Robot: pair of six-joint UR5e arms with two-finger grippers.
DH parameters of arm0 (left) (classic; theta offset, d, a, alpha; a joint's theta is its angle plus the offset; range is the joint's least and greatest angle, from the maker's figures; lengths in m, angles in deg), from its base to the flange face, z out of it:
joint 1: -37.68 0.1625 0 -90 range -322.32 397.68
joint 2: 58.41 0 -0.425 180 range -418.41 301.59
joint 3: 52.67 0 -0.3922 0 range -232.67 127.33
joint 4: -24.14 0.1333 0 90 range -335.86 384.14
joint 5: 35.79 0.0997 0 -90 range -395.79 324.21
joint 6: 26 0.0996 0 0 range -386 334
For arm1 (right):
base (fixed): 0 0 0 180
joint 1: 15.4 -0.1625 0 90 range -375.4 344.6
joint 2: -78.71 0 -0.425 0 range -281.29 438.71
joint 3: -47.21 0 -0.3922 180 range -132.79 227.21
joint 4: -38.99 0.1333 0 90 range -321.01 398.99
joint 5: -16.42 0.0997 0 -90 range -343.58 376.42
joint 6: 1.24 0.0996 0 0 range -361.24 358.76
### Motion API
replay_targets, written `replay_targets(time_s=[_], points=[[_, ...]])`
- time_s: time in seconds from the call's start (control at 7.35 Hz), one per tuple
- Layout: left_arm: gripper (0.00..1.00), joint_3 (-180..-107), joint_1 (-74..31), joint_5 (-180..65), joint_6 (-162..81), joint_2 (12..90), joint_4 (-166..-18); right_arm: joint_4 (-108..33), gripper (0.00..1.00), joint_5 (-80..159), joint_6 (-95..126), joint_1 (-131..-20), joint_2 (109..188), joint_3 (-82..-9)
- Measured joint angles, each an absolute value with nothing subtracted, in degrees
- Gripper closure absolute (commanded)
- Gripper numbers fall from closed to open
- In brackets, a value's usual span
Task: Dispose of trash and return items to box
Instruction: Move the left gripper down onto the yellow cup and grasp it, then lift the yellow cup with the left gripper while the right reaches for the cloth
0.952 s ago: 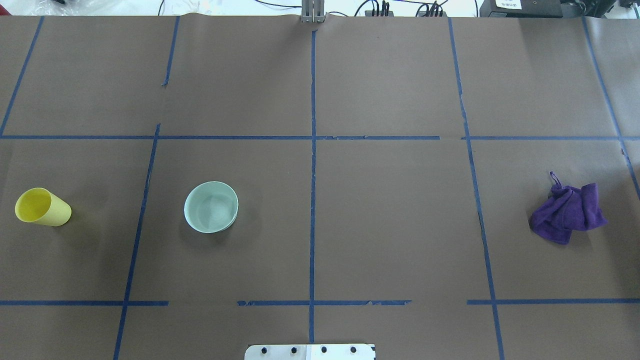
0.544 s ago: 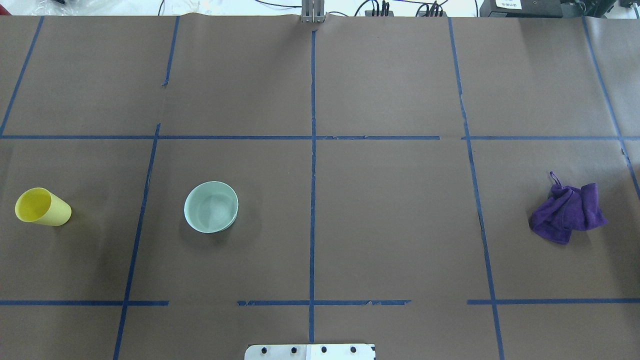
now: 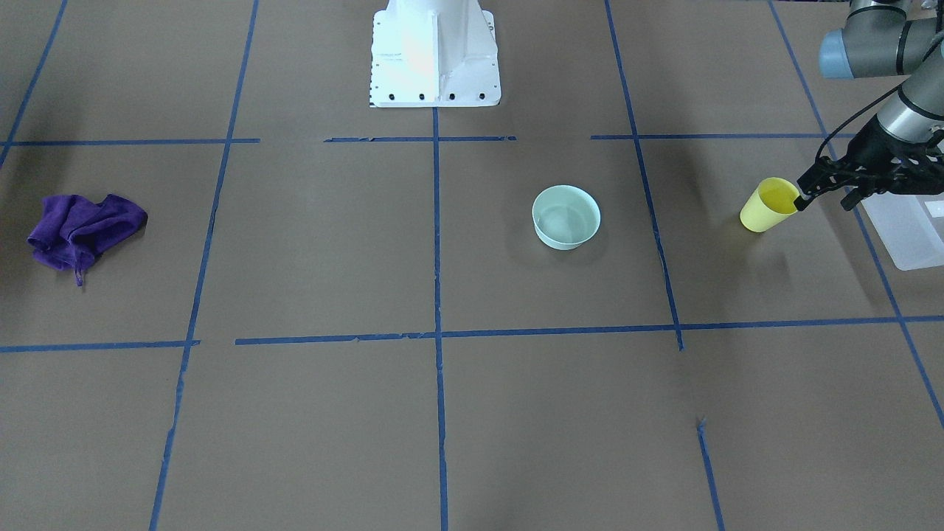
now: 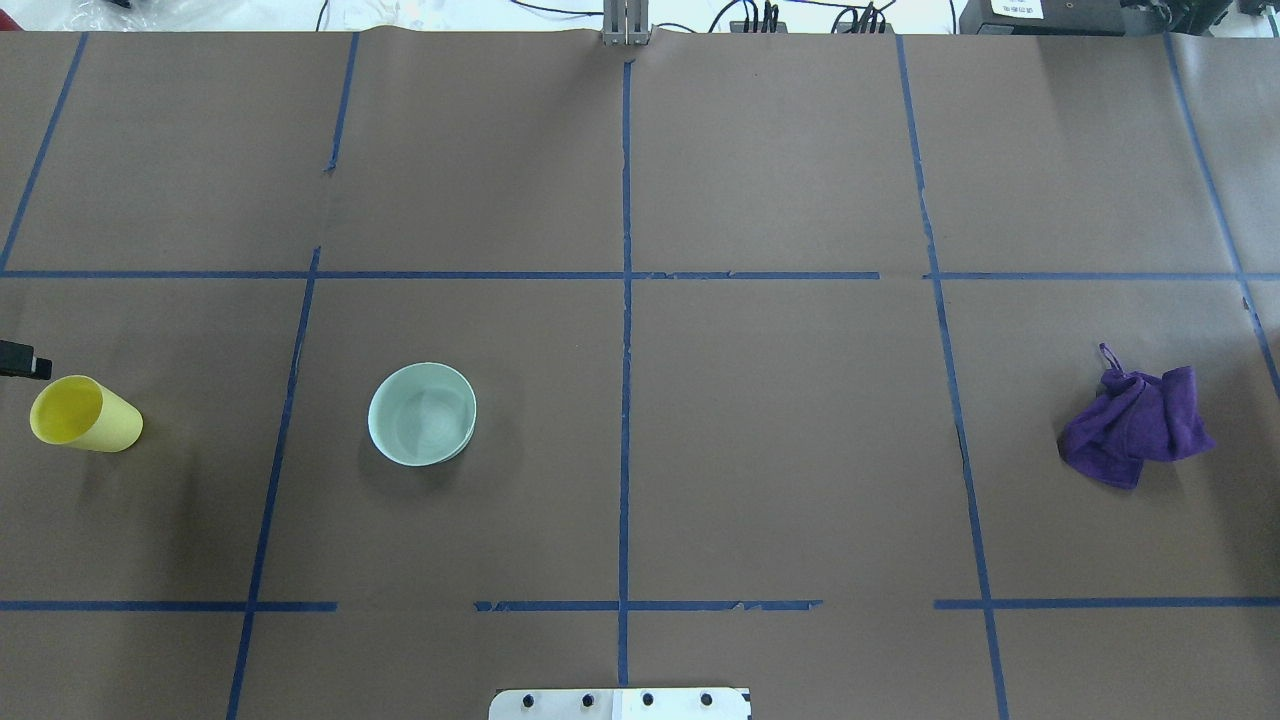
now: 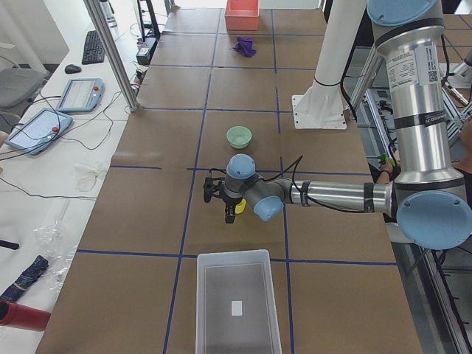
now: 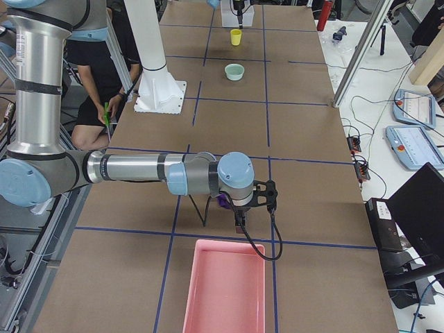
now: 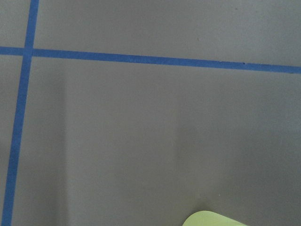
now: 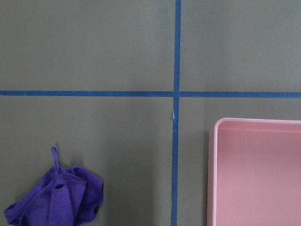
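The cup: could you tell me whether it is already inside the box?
No, the cup sits outside the box, with a clear gap between them.

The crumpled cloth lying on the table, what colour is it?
The cloth is deep purple, clearest in the right wrist-mounted view.

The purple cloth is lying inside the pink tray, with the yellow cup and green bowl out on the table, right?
Not quite: the purple cloth lies on the table beside the pink tray, not inside it, as the right wrist view shows. The yellow cup and green bowl are indeed out on the table.
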State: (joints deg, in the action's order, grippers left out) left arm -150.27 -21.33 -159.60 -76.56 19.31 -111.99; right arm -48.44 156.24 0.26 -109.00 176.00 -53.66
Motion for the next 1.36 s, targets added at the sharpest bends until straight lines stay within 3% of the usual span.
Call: replay_targets(time_s=[0.68, 0.82, 0.95, 1.22, 1.36], points=[[0.06, -148.1, -17.6, -159.0, -79.7, 18.9, -117.9, -48.3, 0.00, 156.3, 0.3, -109.0, 175.9, -53.8], [0.25, -148.1, -17.3, -159.0, -79.7, 18.8, -118.3, -48.3, 0.00, 156.3, 0.3, -109.0, 175.9, -53.8], [0.52, -148.1, -17.0, -159.0, -79.7, 18.6, -118.4, -48.3, 0.00, 156.3, 0.3, -109.0, 175.9, -53.9], [0.91, -148.1, -16.6, -158.9, -79.8, 18.5, -118.6, -48.4, 0.00, 156.3, 0.3, -109.0, 175.9, -54.3], [1.00, -148.2, -16.5, -158.6, -80.0, 18.5, -118.6, -48.4, 0.00, 156.3, 0.3, -109.0, 175.9, -54.5]])
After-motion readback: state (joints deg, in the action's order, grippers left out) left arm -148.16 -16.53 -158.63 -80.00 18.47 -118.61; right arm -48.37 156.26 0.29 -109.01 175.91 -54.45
